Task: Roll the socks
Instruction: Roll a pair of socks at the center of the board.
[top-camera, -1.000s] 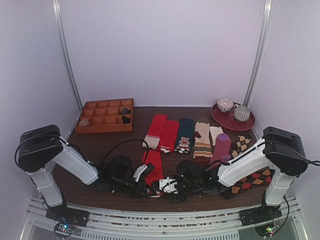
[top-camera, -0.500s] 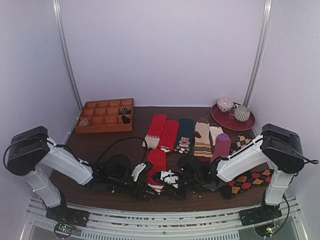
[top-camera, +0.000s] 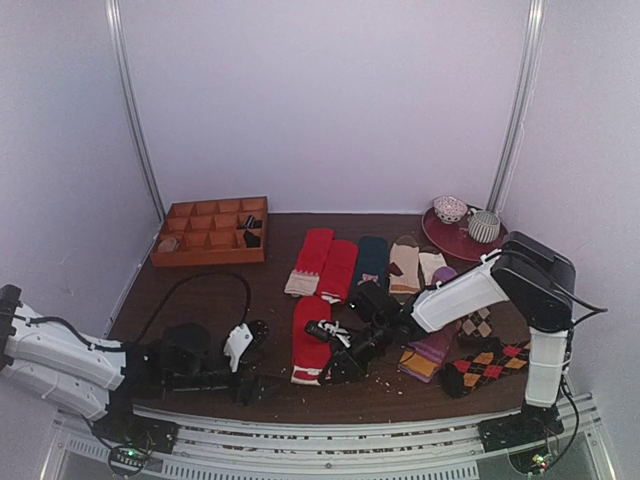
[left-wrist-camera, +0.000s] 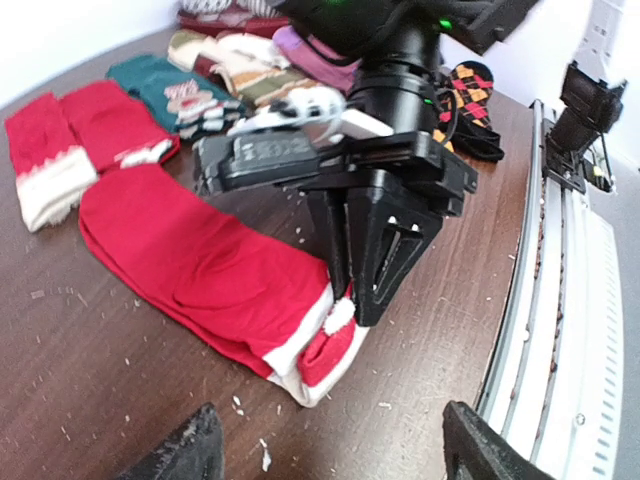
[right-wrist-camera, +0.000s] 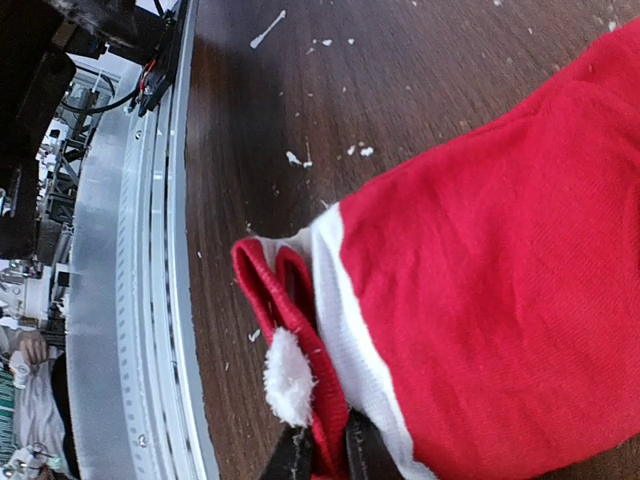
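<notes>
At the far left corner of the counter sits a wooden divided tray, a few of its compartments holding small dark items. Along the near edge at left, the left gripper hovers low, fingers spread wide, holding nothing. Just beside it the socks lie flat, cream band toward the near edge; the right gripper pinches that band. Behind lie two separate red socks, one teal sock and one striped sock. One purple sock lies partly under the right arm. At the far right corner, a dark red plate carries two cups.
</notes>
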